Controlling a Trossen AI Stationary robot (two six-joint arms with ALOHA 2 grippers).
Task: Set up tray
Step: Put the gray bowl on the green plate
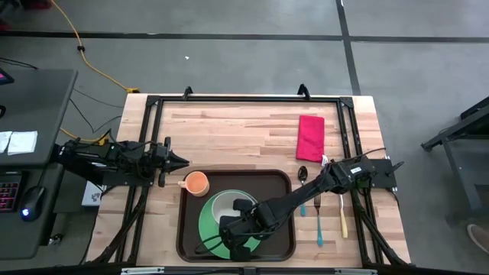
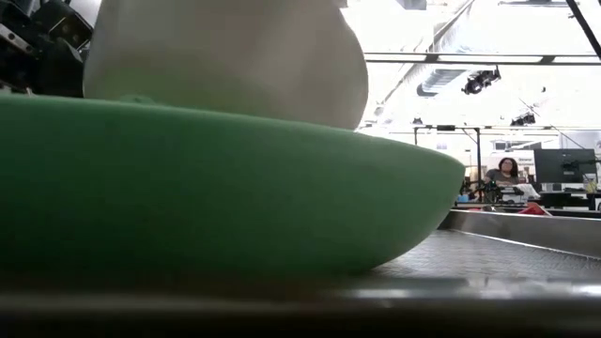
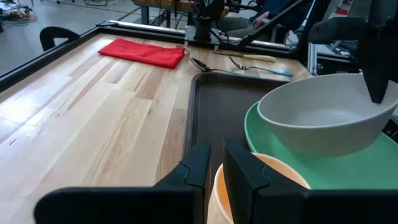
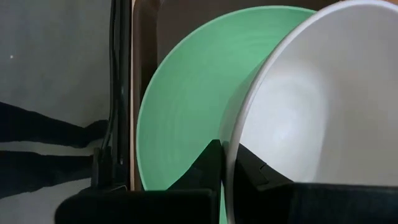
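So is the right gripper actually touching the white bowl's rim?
Touching. The right wrist view shows the right gripper with one finger on each side of the white bowl rim, closed on it.

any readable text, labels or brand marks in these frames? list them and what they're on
None readable.
Tray, green plate, white bowl, orange cup, red cloth: no print or marks visible.
Paper on the side desk: too small to tell whether it carries text.
Monitors in the room behind: too blurred to read.
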